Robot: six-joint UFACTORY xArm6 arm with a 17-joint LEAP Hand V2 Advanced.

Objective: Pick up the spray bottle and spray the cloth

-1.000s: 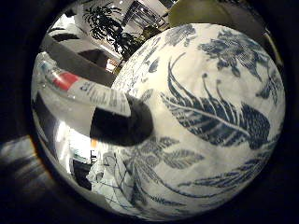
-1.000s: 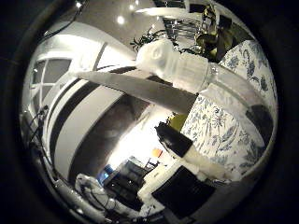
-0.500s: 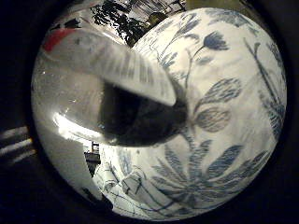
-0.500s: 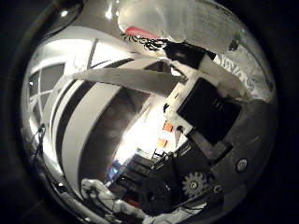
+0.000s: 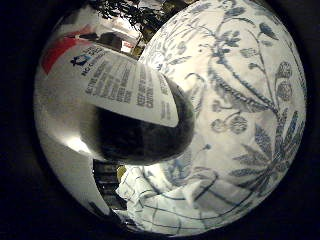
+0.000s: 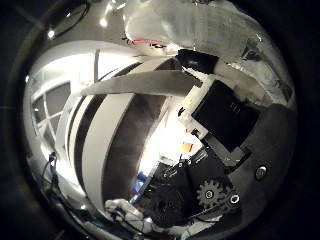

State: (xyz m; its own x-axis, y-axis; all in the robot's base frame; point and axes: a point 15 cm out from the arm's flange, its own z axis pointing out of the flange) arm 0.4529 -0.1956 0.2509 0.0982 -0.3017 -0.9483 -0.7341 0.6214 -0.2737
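Note:
The spray bottle (image 5: 120,90), with a white printed label, a red patch and a dark lower part, fills much of the right little finger side palm view and is close to the palm. Its clear body shows in the right thumb side palm view. My right hand (image 6: 225,120) has its black and white fingers curled in beside the bottle. A white cloth with thin grid lines (image 5: 175,205) lies on the tablecloth beyond the bottle.
A white tablecloth with a blue flower pattern (image 5: 245,90) covers the table under the bottle and the cloth. Potted plants (image 5: 125,10) stand beyond the table. Room furniture and lamps show behind the hand in the thumb side view.
The bottle has grown much larger in the little finger side view, so the palm has closed in on it. The fingers have swung into the thumb side view and curled by the bottle.

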